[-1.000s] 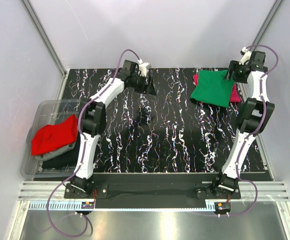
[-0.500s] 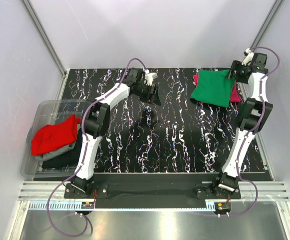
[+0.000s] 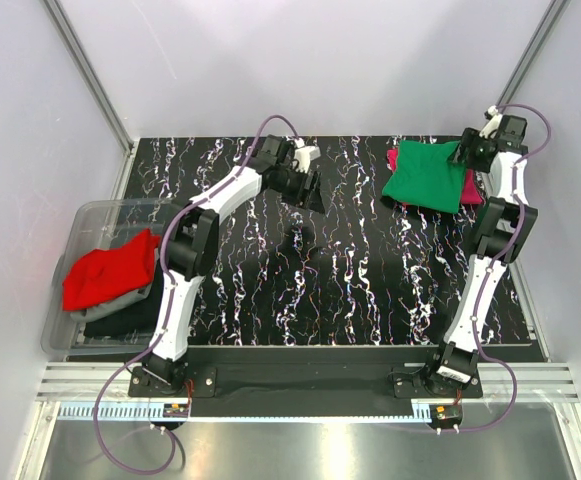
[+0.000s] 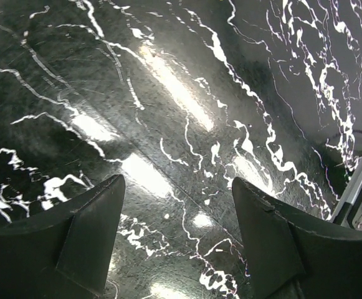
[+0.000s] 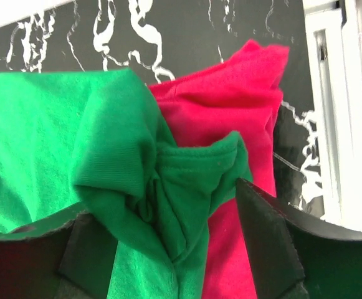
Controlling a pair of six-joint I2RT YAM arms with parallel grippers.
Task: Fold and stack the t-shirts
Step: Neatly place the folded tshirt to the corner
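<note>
Pale, plain walls (image 3: 320,60) close in a black table (image 3: 370,290) veined with white, its top glossy with glare. Metal posts (image 3: 90,75) slant up at the back corners, and a brushed steel ledge (image 3: 270,445) runs along the front.

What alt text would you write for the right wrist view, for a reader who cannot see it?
A bunched green shirt lies partly over a pink shirt on a black marbled table. Two dark jaws stand open below, flanking the green folds.
</note>
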